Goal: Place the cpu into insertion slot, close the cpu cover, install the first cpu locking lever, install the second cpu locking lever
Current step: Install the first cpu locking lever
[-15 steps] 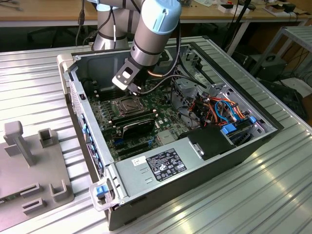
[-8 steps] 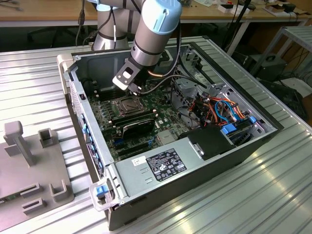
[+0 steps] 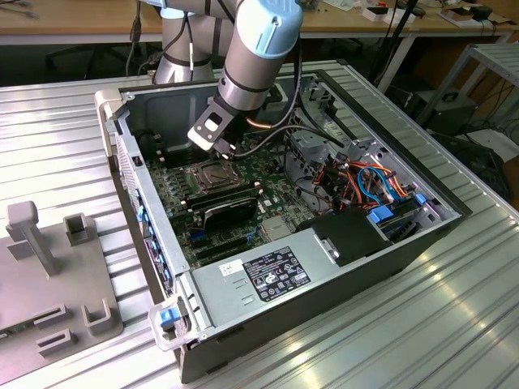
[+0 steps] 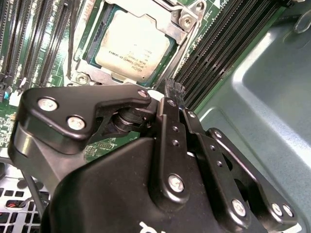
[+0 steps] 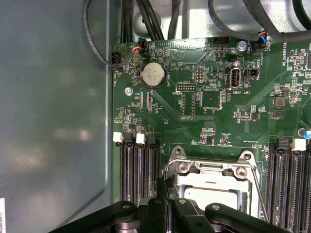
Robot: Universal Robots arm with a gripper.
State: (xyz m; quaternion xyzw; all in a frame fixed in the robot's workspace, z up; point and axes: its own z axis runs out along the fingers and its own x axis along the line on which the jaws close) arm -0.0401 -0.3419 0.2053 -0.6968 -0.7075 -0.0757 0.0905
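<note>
The cpu [image 4: 133,48], with its silvery-tan face, lies in the insertion slot [image 3: 212,175] on the green board. The cpu cover [image 4: 181,20] lies flat around it, so the chip shows through the window; the cpu cover [image 5: 206,171] appears the same in the first wrist view. A thin wire locking lever [image 4: 188,42] runs along one side of the socket, and the lever [image 5: 257,187] stands slightly off the frame. My gripper [image 4: 171,88] is shut, its tips right at that lever's end beside the socket; whether they touch it is unclear. In the exterior view my gripper [image 3: 227,151] hangs just over the socket's far edge.
Long black memory slots [image 5: 138,170] flank the socket on both sides. The case's grey wall [image 4: 262,97] is close by. A power supply [image 3: 276,275] and bundled cables [image 3: 369,182] fill the exterior view's right. A grey fixture [image 3: 49,275] sits outside the case on the left.
</note>
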